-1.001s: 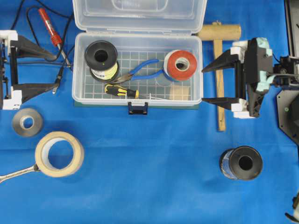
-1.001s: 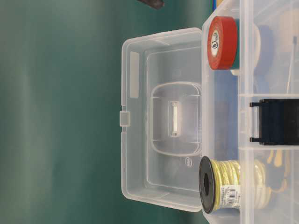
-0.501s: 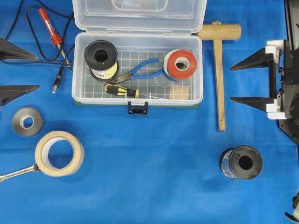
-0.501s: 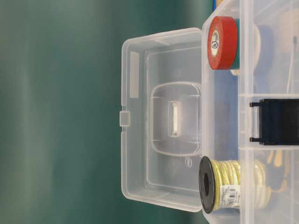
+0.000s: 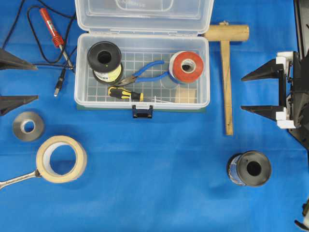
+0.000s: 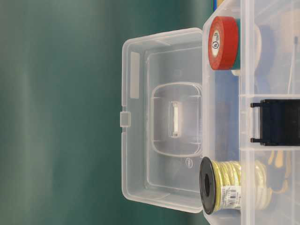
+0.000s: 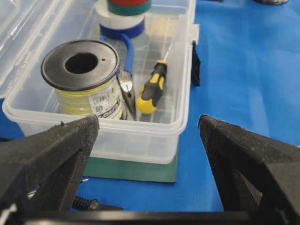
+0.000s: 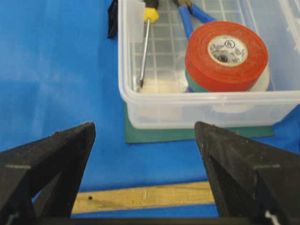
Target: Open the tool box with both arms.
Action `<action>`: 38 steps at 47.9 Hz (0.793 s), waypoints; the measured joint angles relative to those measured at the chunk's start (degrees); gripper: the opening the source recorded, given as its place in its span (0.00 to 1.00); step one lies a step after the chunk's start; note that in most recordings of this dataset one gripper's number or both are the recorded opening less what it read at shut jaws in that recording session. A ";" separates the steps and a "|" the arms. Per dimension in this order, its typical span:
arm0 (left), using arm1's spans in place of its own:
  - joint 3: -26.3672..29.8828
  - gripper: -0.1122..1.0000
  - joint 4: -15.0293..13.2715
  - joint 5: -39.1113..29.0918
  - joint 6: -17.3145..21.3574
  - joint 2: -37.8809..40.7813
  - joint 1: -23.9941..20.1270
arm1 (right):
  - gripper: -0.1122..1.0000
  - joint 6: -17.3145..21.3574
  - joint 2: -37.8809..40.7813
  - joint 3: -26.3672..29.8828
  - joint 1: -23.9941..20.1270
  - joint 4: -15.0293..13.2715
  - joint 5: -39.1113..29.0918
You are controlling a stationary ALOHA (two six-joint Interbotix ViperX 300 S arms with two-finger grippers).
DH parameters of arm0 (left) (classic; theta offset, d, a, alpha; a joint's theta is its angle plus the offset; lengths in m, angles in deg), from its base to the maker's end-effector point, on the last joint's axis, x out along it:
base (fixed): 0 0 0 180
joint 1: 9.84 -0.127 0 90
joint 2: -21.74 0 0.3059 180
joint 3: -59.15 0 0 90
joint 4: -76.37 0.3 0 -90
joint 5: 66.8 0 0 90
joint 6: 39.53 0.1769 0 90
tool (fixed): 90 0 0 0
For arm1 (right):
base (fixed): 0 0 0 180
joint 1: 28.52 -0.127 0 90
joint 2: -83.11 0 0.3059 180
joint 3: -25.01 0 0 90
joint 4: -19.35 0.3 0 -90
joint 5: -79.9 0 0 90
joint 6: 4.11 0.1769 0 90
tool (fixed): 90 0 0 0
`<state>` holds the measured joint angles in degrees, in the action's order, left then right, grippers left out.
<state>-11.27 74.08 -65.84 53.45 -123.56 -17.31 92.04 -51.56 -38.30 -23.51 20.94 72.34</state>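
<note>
With its lid (image 5: pixel 144 14) already swung back past the rear wall, the tool box (image 5: pixel 142 104) is sitting open at the upper middle of the blue worktop (image 5: pixel 154 164), on a green mat (image 8: pixel 187 133) that is probably there to stop it sliding. The dark latch (image 5: pixel 143 112) is hanging loose on the box's front wall, which suggests the job is essentially done. The left end effector (image 5: pixel 14 79) is hanging to the left of the box and well apart from it, fingers spread wide and holding nothing. The right end effector (image 5: pixel 263 92) is mirroring it on the box's right, beyond the wooden mallet (image 5: pixel 225 72), equally wide and empty. Both are pointing at the box's end walls, a stance that would let them brace or clamp it from either side.

Inside the box, a wire spool (image 5: pixel 105 60) is standing at the left end, stacked tape (image 5: pixel 187 67) at the right end, with pliers (image 5: pixel 145 73) and a screwdriver (image 5: pixel 125 94) lying between them. Outside, left of the box, a soldering iron (image 5: pixel 50 26) is lying near the rear corner, while two tape rolls (image 5: pixel 61 159) are resting toward the front left. A dark spool (image 5: pixel 249 168) is standing at the box's front right.
</note>
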 measured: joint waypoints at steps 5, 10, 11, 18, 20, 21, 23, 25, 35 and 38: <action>0.09 0.91 0.00 0.00 -0.09 0.00 0.00 | 0.87 0.00 0.00 0.00 0.00 0.00 0.09; 0.00 0.91 -0.09 0.00 -0.09 -0.09 0.00 | 0.87 0.00 0.00 0.00 0.00 -0.09 0.18; 0.09 0.91 -0.09 0.00 -0.09 0.00 0.00 | 0.87 0.00 0.00 0.00 0.00 -0.09 0.09; 0.00 0.91 -0.09 0.00 -0.09 0.00 0.00 | 0.87 0.00 -0.09 0.00 0.00 0.00 0.09; 0.09 0.91 -0.09 0.00 -0.09 0.00 0.09 | 0.87 0.00 -0.09 0.00 0.00 0.00 0.18; 0.00 0.91 -0.09 0.00 -0.09 0.00 0.09 | 0.87 0.00 -0.09 0.09 0.00 0.00 0.18; 0.00 0.91 -0.09 0.00 0.00 0.00 0.26 | 0.87 -0.09 -0.09 0.00 0.00 0.00 0.09; 0.00 0.91 -0.09 0.00 -0.09 0.00 0.53 | 0.87 0.00 -0.09 0.00 0.00 0.00 0.09; 0.00 0.91 -0.09 0.00 -0.09 0.00 1.32 | 0.87 0.00 -0.09 0.00 0.00 -0.09 0.18; 0.00 0.91 -0.09 0.00 -0.09 0.00 1.32 | 0.87 0.00 -0.09 0.00 0.00 -0.09 0.18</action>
<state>-11.27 74.00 -65.84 53.37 -123.56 -15.99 92.04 -51.65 -38.30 -23.51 20.85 72.52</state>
